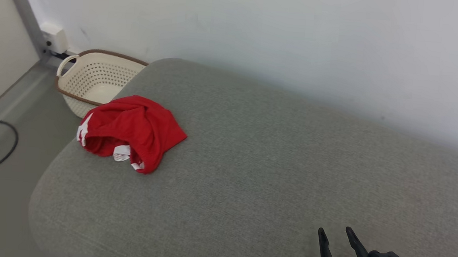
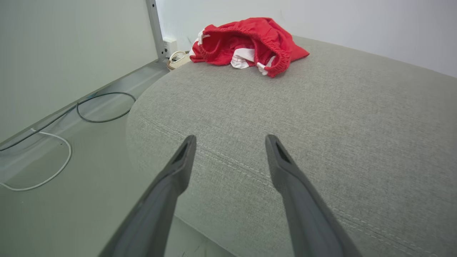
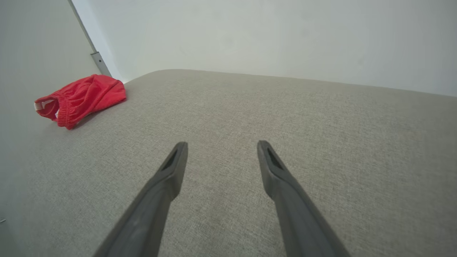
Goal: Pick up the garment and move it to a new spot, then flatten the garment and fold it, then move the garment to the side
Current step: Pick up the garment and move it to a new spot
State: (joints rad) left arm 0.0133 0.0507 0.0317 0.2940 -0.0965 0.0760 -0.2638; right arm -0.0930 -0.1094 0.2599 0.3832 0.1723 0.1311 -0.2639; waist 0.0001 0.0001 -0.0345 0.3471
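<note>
A wide grey fabric cushion (image 1: 274, 168) runs along a plain white wall (image 1: 300, 32). The grey floor (image 1: 2, 201) to the left holds a cream perforated basket (image 1: 95, 79) and a looped black cable (image 1: 13, 139). The crumpled red garment (image 1: 132, 132) lies near the cushion's far left corner, beside the basket. Writing on its white label is too small to read. The left end effector (image 2: 230, 139) and the right end effector (image 1: 334, 230) both have their fingers spread apart, holding nothing, well away from the garment.

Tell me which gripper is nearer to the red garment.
Left. The left gripper is at the near left edge of the cushion, with the red garment straight ahead of it. The right gripper is far over on the right, the garment off to its left.
</note>
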